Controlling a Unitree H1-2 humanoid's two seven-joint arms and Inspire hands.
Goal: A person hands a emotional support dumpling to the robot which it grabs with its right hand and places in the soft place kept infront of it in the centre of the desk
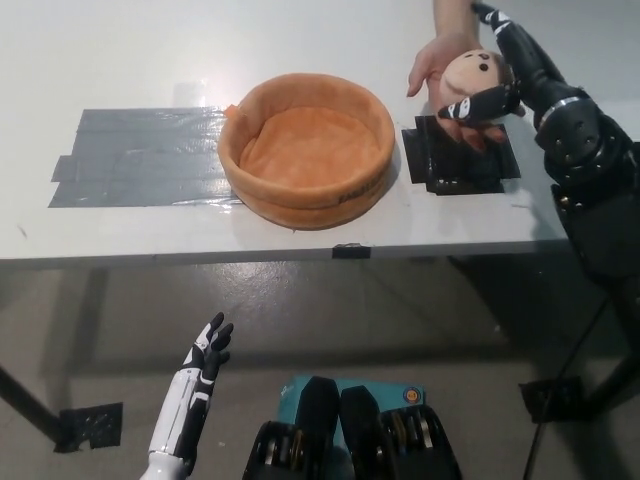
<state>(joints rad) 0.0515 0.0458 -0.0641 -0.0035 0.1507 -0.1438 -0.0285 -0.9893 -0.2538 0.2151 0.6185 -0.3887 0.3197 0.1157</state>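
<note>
The black right hand point(497, 72) is wrapping around the dumpling point(473, 78), which sits in a person's palm point(437, 68) at 2 o'clock from the orange soft bed point(306, 150). Can't tell if it's gripping fully. The white left hand point(205, 358) hangs low, fingers spread.

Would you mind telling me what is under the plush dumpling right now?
A person's hand cups the plush dumpling from below, above a black tape patch on the white table. The robot's black right hand wraps it, hiding the right side of the palm.
</note>
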